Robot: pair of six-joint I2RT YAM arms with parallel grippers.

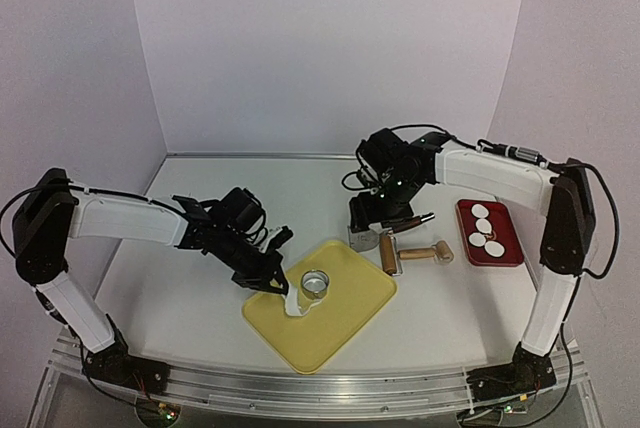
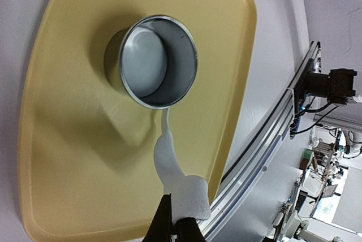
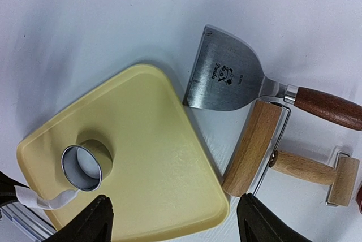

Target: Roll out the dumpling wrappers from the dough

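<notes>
Left gripper point(image 2: 174, 225) clamped on end of dough strip point(image 2: 169, 163) at near-left edge of yellow tray point(image 2: 68, 157). Strip runs to ring cutter point(image 2: 160, 61). Right gripper point(image 3: 175, 225) fingers apart, hanging by tray's far-right edge above scraper point(image 3: 226, 78) and roller point(image 3: 254, 146). Four dumpling wrappers point(image 1: 484, 228) on red tray point(image 1: 510, 248), far right, well apart from both grippers. Open table point(image 1: 200, 198) left of and beyond yellow tray.

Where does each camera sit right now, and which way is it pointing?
Top view: above and behind the arm bases, looking down at the table; both arms show, left gripper and right gripper.
Left wrist: close over the yellow tray, facing the ring cutter; its fingers pinch a dough strip.
Right wrist: looking down at the tray, scraper and rolling pin; its open fingers frame the bottom.
Shared: all three show the tray and ring cutter.
</notes>
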